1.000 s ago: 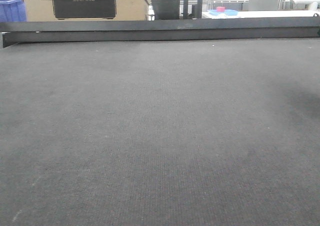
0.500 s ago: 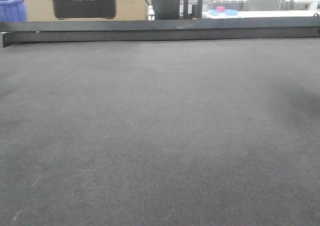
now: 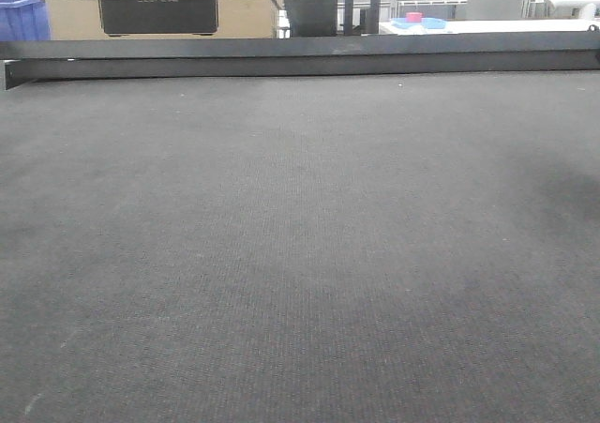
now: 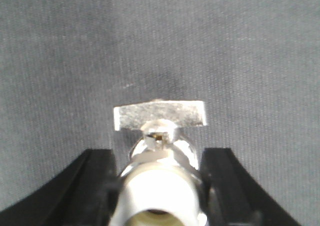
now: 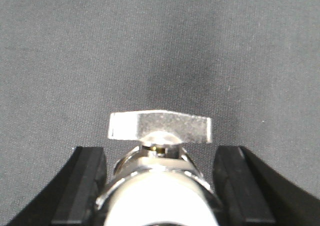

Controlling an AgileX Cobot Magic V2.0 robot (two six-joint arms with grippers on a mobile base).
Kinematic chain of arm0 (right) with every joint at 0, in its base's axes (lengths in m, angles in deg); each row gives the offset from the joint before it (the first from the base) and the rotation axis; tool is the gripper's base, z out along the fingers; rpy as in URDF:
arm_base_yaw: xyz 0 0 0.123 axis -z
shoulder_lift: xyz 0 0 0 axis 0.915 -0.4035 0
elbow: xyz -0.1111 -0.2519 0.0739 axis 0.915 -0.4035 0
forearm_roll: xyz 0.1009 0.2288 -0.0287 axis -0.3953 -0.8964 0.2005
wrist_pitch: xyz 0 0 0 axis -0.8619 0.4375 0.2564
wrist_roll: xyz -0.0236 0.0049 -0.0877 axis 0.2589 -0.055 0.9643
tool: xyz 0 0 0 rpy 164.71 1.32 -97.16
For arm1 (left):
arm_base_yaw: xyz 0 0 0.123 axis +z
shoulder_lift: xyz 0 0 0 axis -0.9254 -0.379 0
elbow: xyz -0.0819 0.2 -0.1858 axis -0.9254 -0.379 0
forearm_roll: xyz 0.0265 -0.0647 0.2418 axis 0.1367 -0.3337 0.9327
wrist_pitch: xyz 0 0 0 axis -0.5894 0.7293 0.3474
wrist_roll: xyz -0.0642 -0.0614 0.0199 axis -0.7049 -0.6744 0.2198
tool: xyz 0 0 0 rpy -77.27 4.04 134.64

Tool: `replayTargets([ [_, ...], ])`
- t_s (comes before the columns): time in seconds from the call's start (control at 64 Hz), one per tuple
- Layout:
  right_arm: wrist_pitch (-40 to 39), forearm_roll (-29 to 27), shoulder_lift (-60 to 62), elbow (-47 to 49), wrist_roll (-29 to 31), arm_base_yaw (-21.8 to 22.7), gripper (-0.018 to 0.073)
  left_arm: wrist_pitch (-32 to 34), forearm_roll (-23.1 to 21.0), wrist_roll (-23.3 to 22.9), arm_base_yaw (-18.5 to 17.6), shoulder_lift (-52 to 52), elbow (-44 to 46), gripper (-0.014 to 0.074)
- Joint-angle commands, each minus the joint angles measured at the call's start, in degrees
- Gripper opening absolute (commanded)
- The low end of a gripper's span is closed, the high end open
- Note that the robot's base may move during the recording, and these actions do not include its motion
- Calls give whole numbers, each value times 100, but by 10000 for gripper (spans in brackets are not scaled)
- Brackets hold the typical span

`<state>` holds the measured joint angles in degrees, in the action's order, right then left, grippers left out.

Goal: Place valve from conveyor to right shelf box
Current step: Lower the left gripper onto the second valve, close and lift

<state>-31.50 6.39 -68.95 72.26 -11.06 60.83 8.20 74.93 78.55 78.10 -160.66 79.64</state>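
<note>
Above the wide, dark grey woven conveyor belt [image 3: 300, 254], the left gripper [image 4: 159, 156] has its black jaws pinched against the sides of a small silvery metal valve [image 4: 160, 116] with a white base. The valve's flat handle juts past the fingertips. The right gripper [image 5: 160, 153] likewise clamps a second silvery valve [image 5: 160, 126], centred between its jaws above the same belt.

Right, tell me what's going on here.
Both arms are holding something. The left fingers look closed on a valve, and the right fingers look closed on a second valve, each over the dark conveyor. The front view shows the belt and its rail, with neither arm in frame. Both are still held, so neither valve has been placed.
</note>
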Motion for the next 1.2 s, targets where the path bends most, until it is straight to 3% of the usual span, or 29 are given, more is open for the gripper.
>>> replayTargets([
  [0.0, -237, 4, 115, 20, 20, 6, -154, 11, -8, -22, 32, -7, 56, -28],
  [0.047, -237, 4, 115, 20, 20, 6, -154, -29, -8, -22, 32, -7, 56, -109],
  [0.391, -328, 4, 115, 41, 20, 6, -154, -381, -763, -62, -92, 594, 56, -111],
  [0.797, -457, 4, 171, 483, 20, 6, -154, -382, -766, -276, -601, 2318, 56, -111],
  [1.188, -442, 4, 864, 904, 20, 6, -154, -233, -545, -511, -610, 3863, 56, -111],
])
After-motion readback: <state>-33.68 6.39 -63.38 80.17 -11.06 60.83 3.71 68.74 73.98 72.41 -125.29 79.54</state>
